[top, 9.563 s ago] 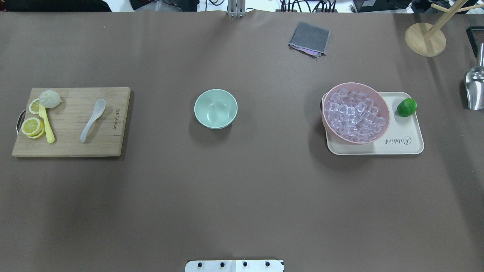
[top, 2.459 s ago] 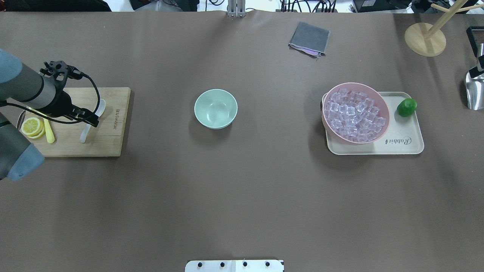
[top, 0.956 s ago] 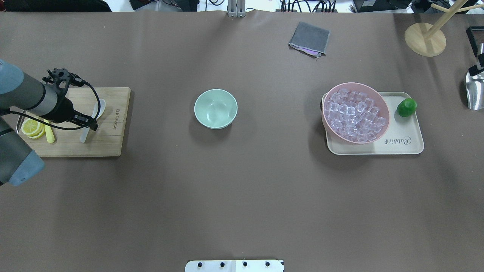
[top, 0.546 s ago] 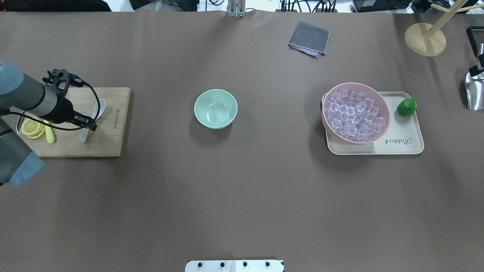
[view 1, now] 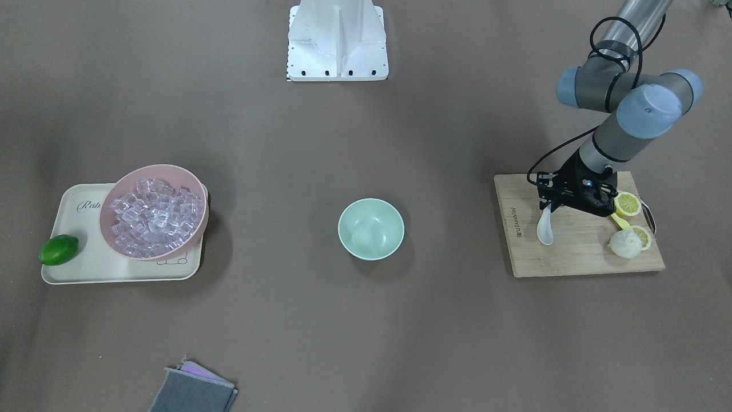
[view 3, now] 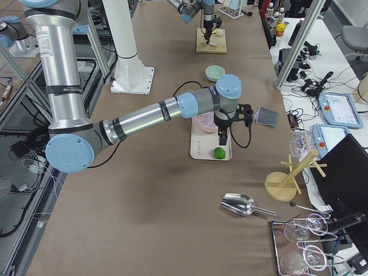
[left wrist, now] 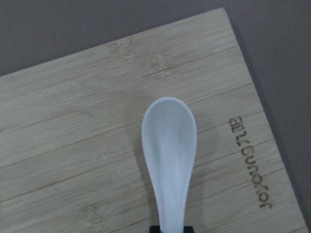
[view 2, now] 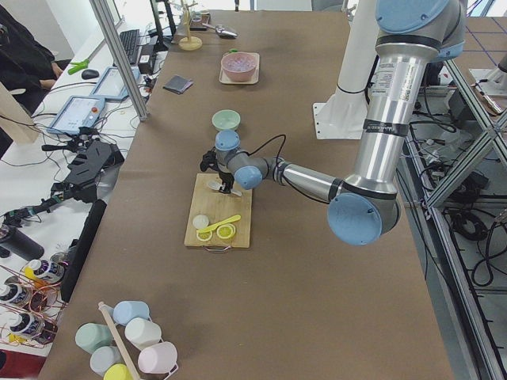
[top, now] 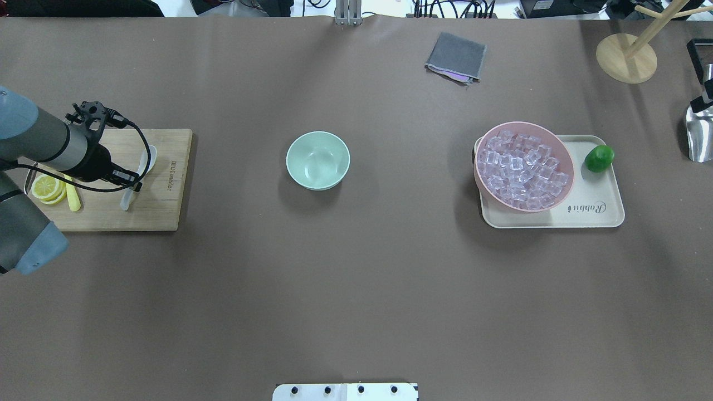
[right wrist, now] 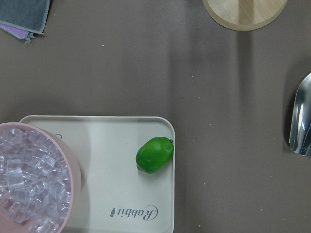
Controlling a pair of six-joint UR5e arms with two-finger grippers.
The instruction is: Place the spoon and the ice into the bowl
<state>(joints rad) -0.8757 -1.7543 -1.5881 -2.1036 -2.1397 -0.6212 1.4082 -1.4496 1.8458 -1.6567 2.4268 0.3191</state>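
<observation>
White and glossy, the spoon [view 1: 545, 229] shows in the front view over the board [view 1: 572, 257]. Its scoop points away from the robot and its handle sits under the left gripper [view 1: 548, 203], which looks clamped on it. The bowl [view 1: 370, 229] stands empty at mid-table, well apart. The ice [view 1: 154, 212] is heaped in the pink bowl [view 1: 104, 217] on the tray [view 1: 68, 274] at the far end.

The overhead view agrees: the left gripper [top: 132, 182] crosses the handle and the scoop lies free beyond it.

In the left side view the near arm bends down to the board, but the hold is too small to judge.

In the right side view the right gripper [view 3: 222, 137] hangs above the tray by the lime [view 3: 219, 152]. It is open.

The left wrist view shows the scoop at centre, with the handle running down between the gripper's dark tips at the bottom edge. The hold looks narrow and the handle slick, so the spoon may swivel. A straight lift and a slow, level carry to the bowl would suit. It should be lowered inside before release.

The right wrist view shows the lime, the tray and ice at the left edge, but no fingers. A shift toward the pink bowl is likely needed for a cube.
</observation>
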